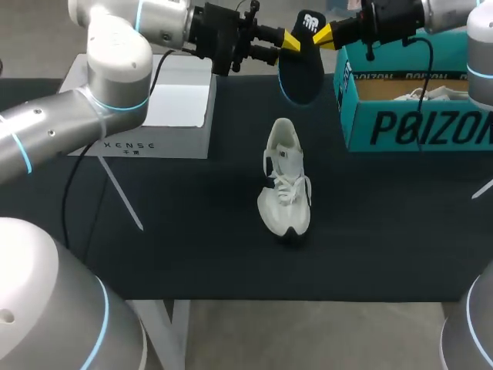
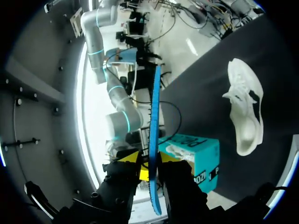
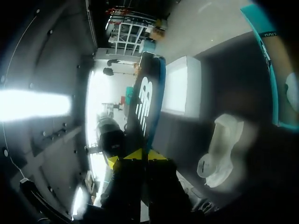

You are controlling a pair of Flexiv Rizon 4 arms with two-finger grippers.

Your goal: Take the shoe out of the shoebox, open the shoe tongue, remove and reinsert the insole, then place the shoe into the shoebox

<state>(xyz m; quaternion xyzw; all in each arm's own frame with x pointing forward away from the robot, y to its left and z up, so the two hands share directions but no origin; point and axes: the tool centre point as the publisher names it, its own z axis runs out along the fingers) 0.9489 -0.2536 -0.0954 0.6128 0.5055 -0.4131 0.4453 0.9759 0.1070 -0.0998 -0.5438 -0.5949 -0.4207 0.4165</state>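
Observation:
A dark insole [image 1: 302,73] with a blue edge hangs in the air over the table's far side. My left gripper [image 1: 289,40] holds it from the left and my right gripper [image 1: 323,35] from the right, both pinching its upper end. In the left wrist view the insole [image 2: 155,107] stands edge-on between the yellow tips of that gripper [image 2: 150,163]. In the right wrist view its printed face [image 3: 145,102] rises from the shut right gripper [image 3: 135,156]. The white shoe [image 1: 285,185] lies on the black table below, nothing touching it.
The teal shoebox [image 1: 416,127] stands open at the back right with something white inside. A white box stands at the back left. A thin white tie end sticks out from my left arm, left of the shoe.

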